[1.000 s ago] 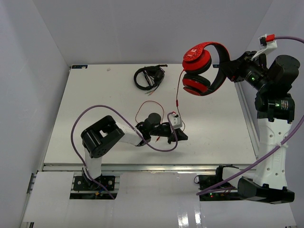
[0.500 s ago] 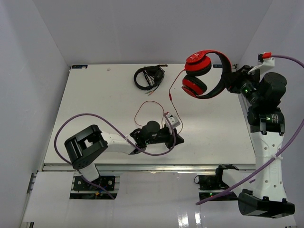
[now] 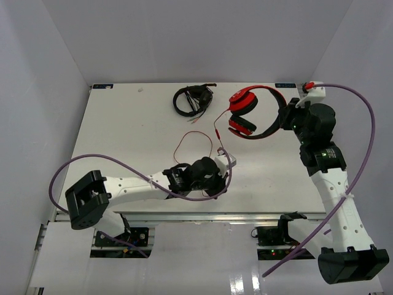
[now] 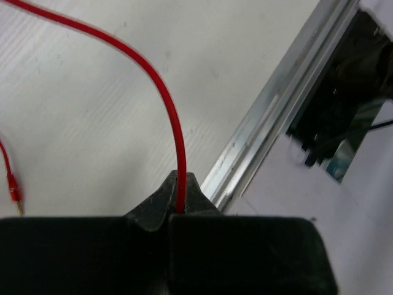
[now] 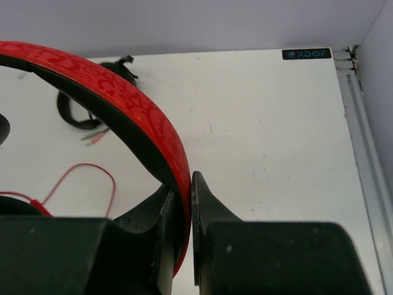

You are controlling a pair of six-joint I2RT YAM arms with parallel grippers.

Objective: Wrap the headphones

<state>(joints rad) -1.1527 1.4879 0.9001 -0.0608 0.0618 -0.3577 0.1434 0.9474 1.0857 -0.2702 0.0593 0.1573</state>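
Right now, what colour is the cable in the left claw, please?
Red; the cable shows best in the left wrist view.

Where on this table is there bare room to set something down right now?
Bare: the table's left stretch, beside the black headphones; also near-right, between left gripper and right arm. Crowded: back-centre, around the red headphones and their cable.

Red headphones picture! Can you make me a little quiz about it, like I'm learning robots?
1. True or false: the right gripper pinches the band of the red headphones.
2. What does the left gripper hold? A) the red cable B) an earcup C) nothing
3. What colour are the other headphones lying on the table?
Key: 1 true; 2 A; 3 black.
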